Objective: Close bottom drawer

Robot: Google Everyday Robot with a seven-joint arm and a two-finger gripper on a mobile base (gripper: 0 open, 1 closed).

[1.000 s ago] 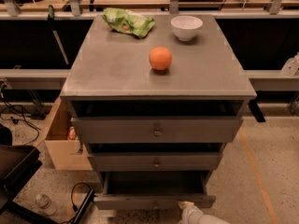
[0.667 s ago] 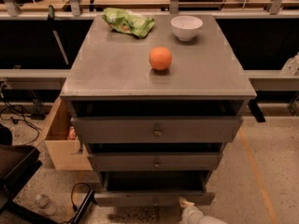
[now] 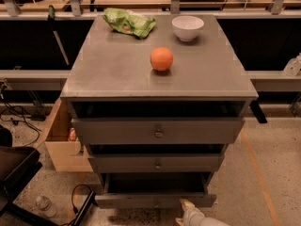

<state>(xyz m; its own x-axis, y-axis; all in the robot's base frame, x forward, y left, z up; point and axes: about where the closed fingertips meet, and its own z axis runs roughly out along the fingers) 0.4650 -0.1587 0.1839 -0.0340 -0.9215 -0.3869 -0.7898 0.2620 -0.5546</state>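
Standing pulled out at the foot of the grey cabinet, the bottom drawer projects beyond the two drawers above it. The gripper sits low in front of the cabinet, at the right part of that drawer's front panel. It is partly open and closing; whether it touches the panel cannot be told. Risks: an off-centre push may skew the tray until it binds, and a hard shove could jolt the cabinet and roll the orange off its tabletop.
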